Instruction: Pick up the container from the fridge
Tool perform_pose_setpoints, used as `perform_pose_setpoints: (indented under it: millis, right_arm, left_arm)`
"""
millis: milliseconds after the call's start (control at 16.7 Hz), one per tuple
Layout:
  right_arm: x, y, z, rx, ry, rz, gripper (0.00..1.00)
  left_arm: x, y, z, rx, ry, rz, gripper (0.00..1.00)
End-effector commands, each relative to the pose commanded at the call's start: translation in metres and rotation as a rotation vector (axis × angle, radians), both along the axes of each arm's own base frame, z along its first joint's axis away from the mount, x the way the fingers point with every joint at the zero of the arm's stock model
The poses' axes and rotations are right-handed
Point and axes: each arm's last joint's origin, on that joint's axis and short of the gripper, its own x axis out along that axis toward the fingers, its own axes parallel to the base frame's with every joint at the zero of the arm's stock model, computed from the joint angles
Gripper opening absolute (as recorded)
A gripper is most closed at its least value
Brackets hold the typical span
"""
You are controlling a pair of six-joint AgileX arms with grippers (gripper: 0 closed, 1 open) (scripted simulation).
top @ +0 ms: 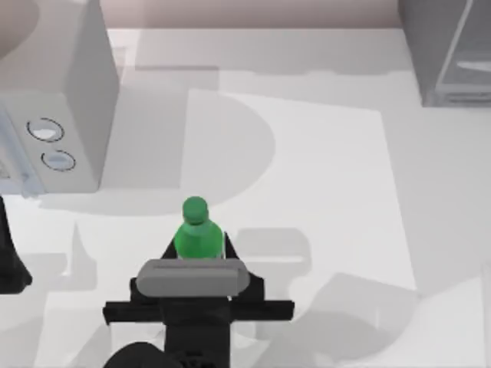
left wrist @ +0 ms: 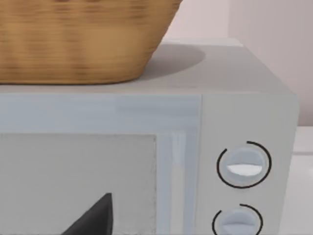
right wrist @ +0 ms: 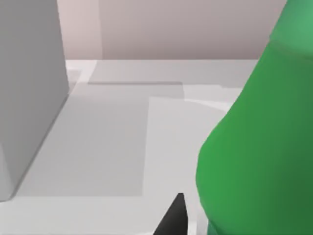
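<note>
— Container [top: 198, 232] status?
— Upright between the right gripper's [top: 197, 249] fingers, pinched at the body, near the table's [top: 330, 192] middle — well apart from the fridge [top: 449, 50] at the far right corner.
— Why that grip?
— Holding the body likely keeps the narrow neck free and the bottle vertical.
— Left arm?
— Parked at the left, its camera facing the microwave [left wrist: 146, 161] with a basket [left wrist: 83, 39] on top; I cannot tell its jaw state.

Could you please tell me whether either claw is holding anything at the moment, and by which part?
The right claw is closed on the green bottle, gripping its body below the neck.
</note>
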Motion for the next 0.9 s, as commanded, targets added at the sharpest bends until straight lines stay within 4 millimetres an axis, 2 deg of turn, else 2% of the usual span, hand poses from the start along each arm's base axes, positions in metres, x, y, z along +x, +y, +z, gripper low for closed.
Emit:
perform_pose_setpoints:
  millis: [180, 900]
  right_arm:
    - [0.0, 0.0, 0.0, 0.0, 0.0, 0.0, 0.0]
    - [0.0, 0.0, 0.0, 0.0, 0.0, 0.0, 0.9]
  left_arm:
    - [0.0, 0.0, 0.0, 0.0, 0.0, 0.0, 1.0]
    - [0.0, 0.0, 0.0, 0.0, 0.0, 0.0, 1.0]
